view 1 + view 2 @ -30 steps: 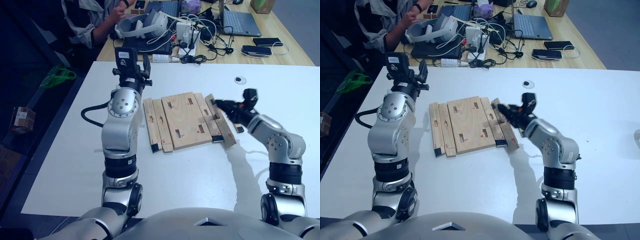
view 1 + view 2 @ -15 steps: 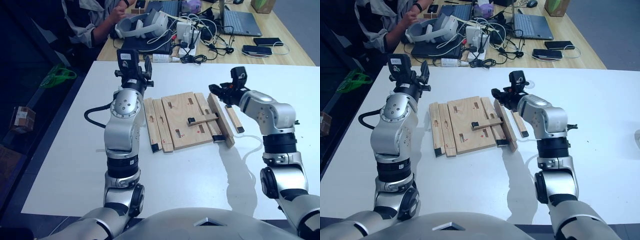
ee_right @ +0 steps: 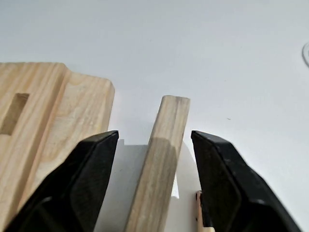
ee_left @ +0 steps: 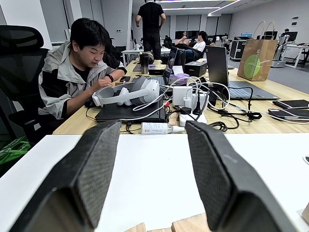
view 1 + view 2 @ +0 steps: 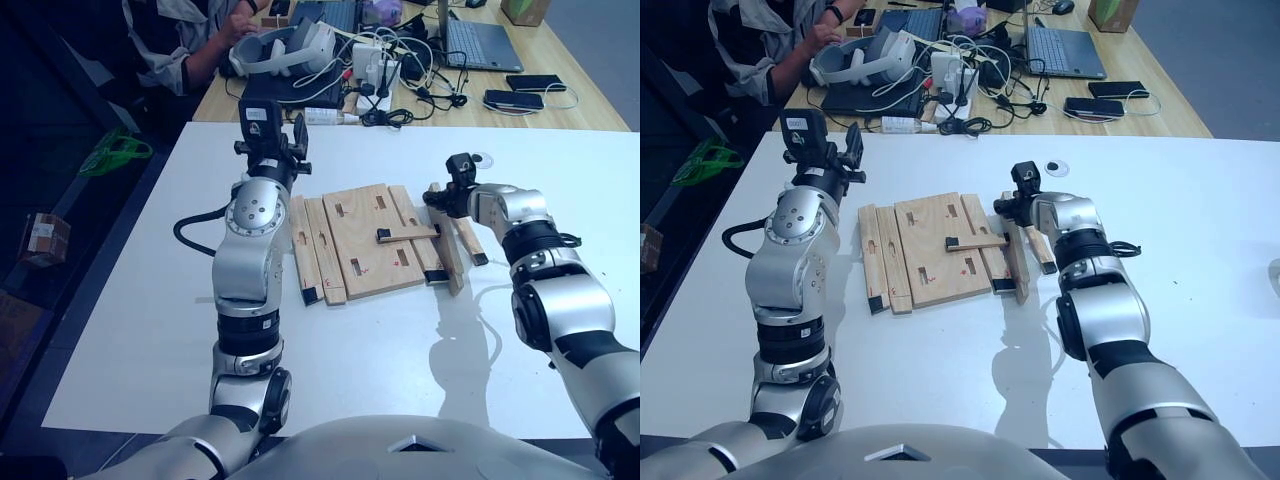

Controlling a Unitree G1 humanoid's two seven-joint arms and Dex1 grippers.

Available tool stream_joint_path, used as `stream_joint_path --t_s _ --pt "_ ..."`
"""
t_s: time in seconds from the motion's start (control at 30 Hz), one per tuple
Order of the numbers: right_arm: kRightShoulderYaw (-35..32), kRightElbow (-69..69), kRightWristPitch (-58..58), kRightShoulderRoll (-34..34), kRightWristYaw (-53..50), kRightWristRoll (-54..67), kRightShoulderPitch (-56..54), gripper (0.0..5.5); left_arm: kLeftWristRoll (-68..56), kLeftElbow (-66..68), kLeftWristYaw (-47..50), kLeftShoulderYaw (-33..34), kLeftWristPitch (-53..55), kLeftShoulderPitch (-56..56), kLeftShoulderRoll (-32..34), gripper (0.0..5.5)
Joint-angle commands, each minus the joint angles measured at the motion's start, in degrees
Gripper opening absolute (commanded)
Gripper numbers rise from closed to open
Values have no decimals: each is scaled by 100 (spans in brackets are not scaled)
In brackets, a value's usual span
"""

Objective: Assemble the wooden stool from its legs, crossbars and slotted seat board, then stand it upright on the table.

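For the pick-up, I am straddling the leg (image 5: 450, 250) right of the seat board (image 5: 360, 225) with my right gripper (image 5: 443, 197) open, closing likely next; my left gripper (image 4: 153, 130) is hanging open.

Left arm (image 5: 245, 250) and right arm (image 5: 548, 295): silver-grey shells, round joint housings, black bands between segments. Black cable (image 5: 188, 226) loops off left arm, centre-left of frame. Left end effector (image 4: 152, 179): black textured pads (image 4: 94, 169), white label (image 5: 256, 113). Right end effector (image 3: 153, 174): smooth black wedges.
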Motion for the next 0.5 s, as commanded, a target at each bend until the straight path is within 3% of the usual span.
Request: stream_joint_path --t_s 0.03,0.27,0.5 --pt "9 493 -181 -63 130 -295 -258 236 13 71 14 -7 -27 -76 -27 246" --pt "-181 750 -683 -12 424 -423 -313 112 17 113 32 -5 -60 -112 -55 246" --pt "-322 575 -853 -205 925 -447 -620 100 0 222 -33 98 -103 -229 56 246"
